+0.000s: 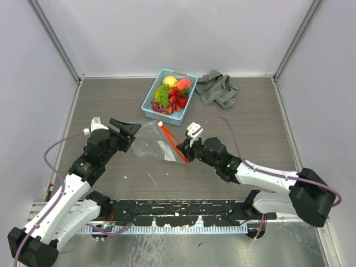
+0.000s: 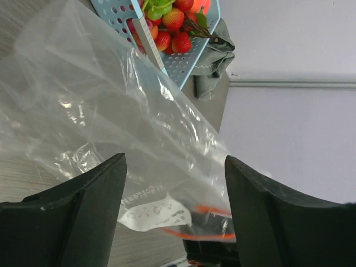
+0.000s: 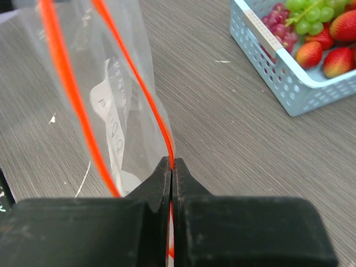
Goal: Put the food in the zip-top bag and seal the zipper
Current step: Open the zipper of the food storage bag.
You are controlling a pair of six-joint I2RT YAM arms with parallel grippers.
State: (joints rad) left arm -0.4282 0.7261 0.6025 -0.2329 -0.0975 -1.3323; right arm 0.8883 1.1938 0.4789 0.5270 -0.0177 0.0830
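Right gripper (image 3: 172, 167) is clamped tight on the zipper (image 3: 51, 33) — the orange strip runs up and away from its fingertips, and the zip-top bag (image 1: 149, 142) stretches between the two grippers. Left gripper (image 2: 175, 167) is spread wide, with the clear film just ahead of its fingers, not pinched. The food (image 1: 173, 93) sits in the blue basket (image 1: 158, 115), beyond both.

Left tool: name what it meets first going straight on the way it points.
The zip-top bag: its clear film spreads just ahead of the open left tool. The basket lies beyond, though depth is unclear.
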